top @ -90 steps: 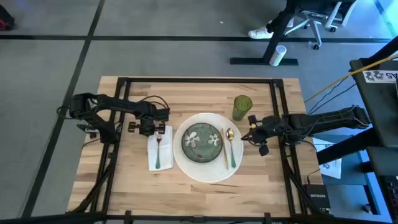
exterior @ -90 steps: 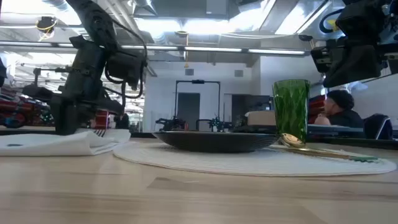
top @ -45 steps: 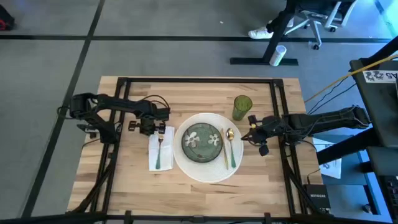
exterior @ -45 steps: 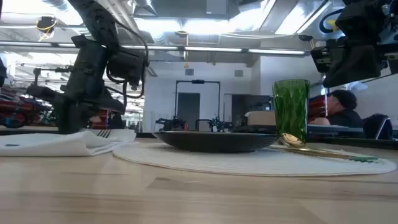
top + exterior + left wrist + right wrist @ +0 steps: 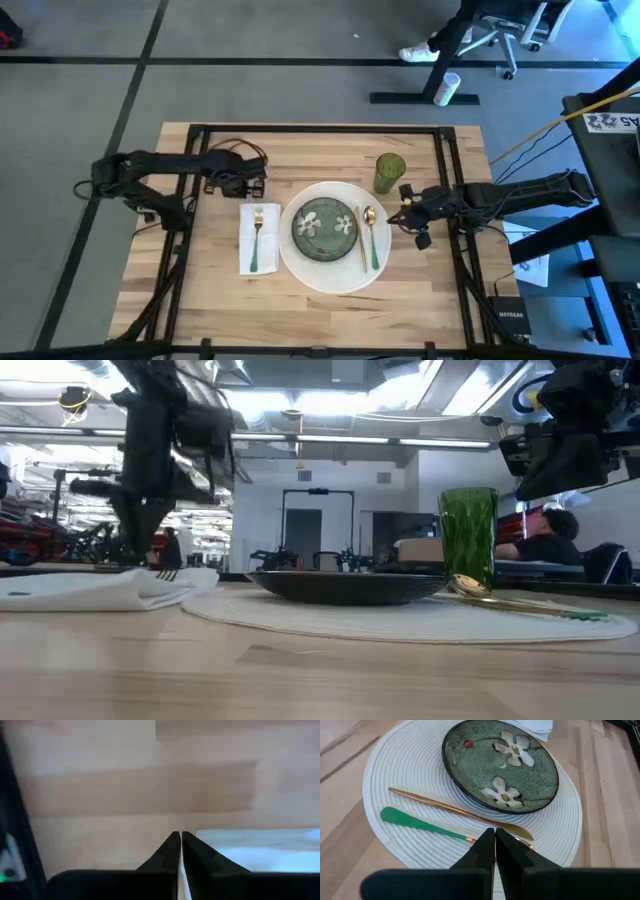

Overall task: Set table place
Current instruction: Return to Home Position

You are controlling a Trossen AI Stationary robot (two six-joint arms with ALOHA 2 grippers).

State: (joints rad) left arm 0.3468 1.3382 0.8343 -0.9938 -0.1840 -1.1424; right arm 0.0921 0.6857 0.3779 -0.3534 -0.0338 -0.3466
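High view: the place is laid mid-table [image 5: 200, 290]. The green dish [image 5: 322, 226] is centred on the white placemat [image 5: 330, 283], with the knife [image 5: 362, 240] and spoon [image 5: 371, 235] lying on the placemat's margin toward the right arm. The fork [image 5: 256, 240] lies lengthwise on the napkin [image 5: 245, 245] just beside the placemat, and the tumbler [image 5: 389, 172] stands beyond the cutlery, each where a diner would reach. The left gripper [image 5: 250, 186] hovers over bare wood just past the napkin's far edge; the right gripper [image 5: 405, 215] hangs beside the spoon bowl. Low view: the left gripper [image 5: 135, 550] is above napkin level, clear of the fork tines (a person [image 5: 548, 532] sits in the room behind, not at the table). Left wrist view: fingers pressed together on nothing, napkin edge [image 5: 260, 850] just beside. Right wrist view: fingers likewise clenched and empty, above the spoon's neck. Judgement: setting looks complete, and closed, empty fingers suit parking both arms.
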